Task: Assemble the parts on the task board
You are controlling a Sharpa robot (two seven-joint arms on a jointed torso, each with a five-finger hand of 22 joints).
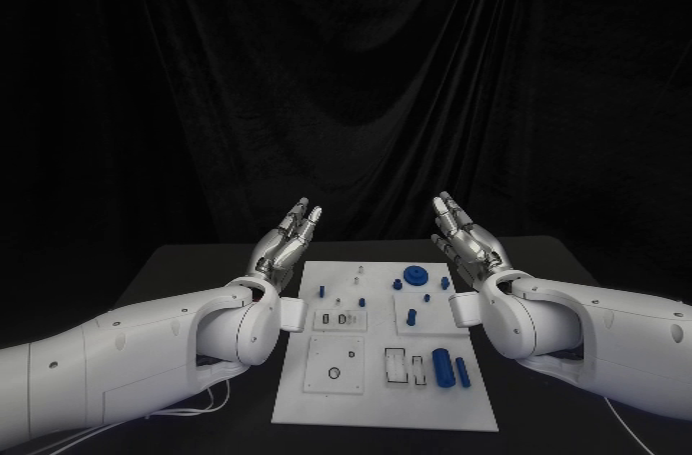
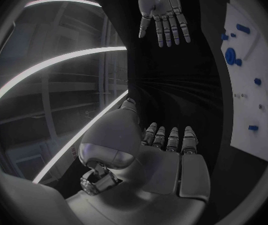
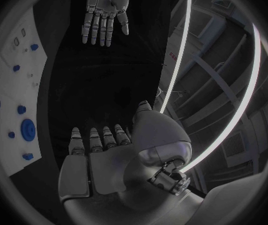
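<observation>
Lying flat in the middle of the black table (image 1: 173, 265), the white task board (image 1: 378, 375) carries small blue parts: a round disc (image 1: 415, 273) near its far edge and a cylinder (image 1: 443, 367) beside a rectangular recess at its near right. The left hand (image 1: 286, 239) and right hand (image 1: 464, 232) hover on either side, fingers straight and apart, holding nothing.

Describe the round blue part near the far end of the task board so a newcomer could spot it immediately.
Start at the white task board in the middle of the black table, between the two raised hands. Look to its far edge, right of centre: the round blue part sits there, a wide disc, broader than the small blue pegs nearby.
</observation>
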